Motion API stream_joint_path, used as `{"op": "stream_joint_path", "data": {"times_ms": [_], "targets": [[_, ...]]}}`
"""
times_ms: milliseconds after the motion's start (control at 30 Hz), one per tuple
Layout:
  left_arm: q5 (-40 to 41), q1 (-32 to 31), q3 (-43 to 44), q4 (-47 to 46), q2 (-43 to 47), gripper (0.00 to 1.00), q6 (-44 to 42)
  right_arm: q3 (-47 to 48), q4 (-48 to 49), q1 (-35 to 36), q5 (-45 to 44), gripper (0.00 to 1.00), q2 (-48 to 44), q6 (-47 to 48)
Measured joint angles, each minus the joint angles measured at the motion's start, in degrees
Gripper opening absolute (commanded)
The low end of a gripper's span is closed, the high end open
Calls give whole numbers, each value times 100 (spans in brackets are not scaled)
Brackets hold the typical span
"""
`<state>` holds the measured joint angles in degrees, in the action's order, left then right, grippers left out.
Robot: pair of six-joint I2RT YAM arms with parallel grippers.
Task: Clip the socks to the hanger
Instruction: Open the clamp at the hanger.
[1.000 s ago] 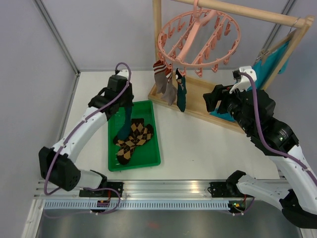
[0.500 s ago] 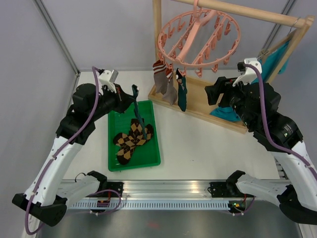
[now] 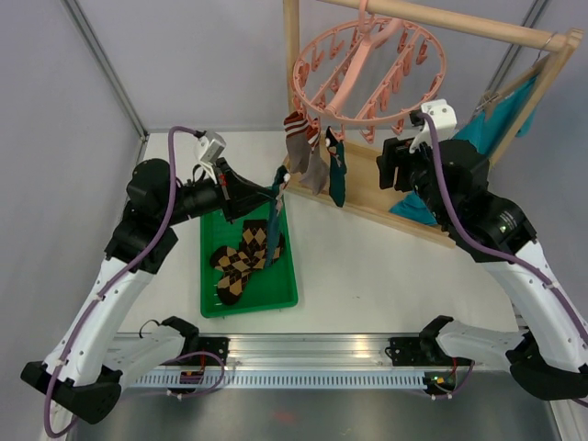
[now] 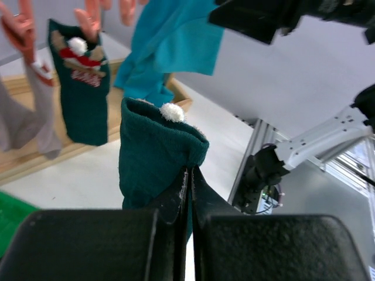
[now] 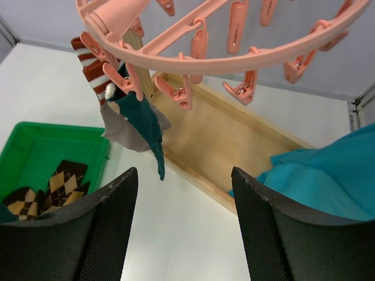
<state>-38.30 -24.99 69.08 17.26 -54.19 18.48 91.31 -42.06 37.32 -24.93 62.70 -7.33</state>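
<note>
The left wrist view alone shows the grip: the left gripper (image 4: 188, 175) has its black fingers pinched together on the cuff fold of the held teal sock (image 4: 157, 149), with a white pom-pom (image 4: 171, 111) at the sock's top edge. From the top view the same sock hangs down from the fingers above the far right corner of the green tray (image 3: 204, 268), just left of the wooden frame (image 3: 291, 55). That view also shows the argyle socks (image 3: 243, 262), brown and black diamonds, lying in the tray.

The right wrist view looks down past the hanger (image 5: 246, 57): a pink ring with crossbars and rows of small clip pegs, most of them empty. On its left side hang the grey-brown socks (image 5: 126, 133) with red-and-white striped cuffs, and beside them the hung teal sock (image 5: 146, 126). The left wrist view shows that sock's red-and-white motif, with marks too blurred to read. The right gripper (image 5: 183, 172) is spread wide and holds nothing, near the hanger's right side. The bright teal cloth (image 5: 328, 181) drapes at the right
</note>
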Motion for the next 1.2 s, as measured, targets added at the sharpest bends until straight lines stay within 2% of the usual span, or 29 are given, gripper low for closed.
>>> {"op": "stream_joint_path", "data": {"times_ms": [267,467,867,1200], "targets": [[-590,-334,37,-538,-461,2,256,-603,647,-564,966,69,146,518],[-693,-632,66,-822,-678,2,323,-719,1165,-599,1314,73,402,876],[-522,-1213,131,-1097,-1134,2,337,-761,1716,-651,1200,74,763,1381],[-291,-1427,337,-970,-1178,2,251,-782,2140,-1016,1366,73,1130,1458]]}}
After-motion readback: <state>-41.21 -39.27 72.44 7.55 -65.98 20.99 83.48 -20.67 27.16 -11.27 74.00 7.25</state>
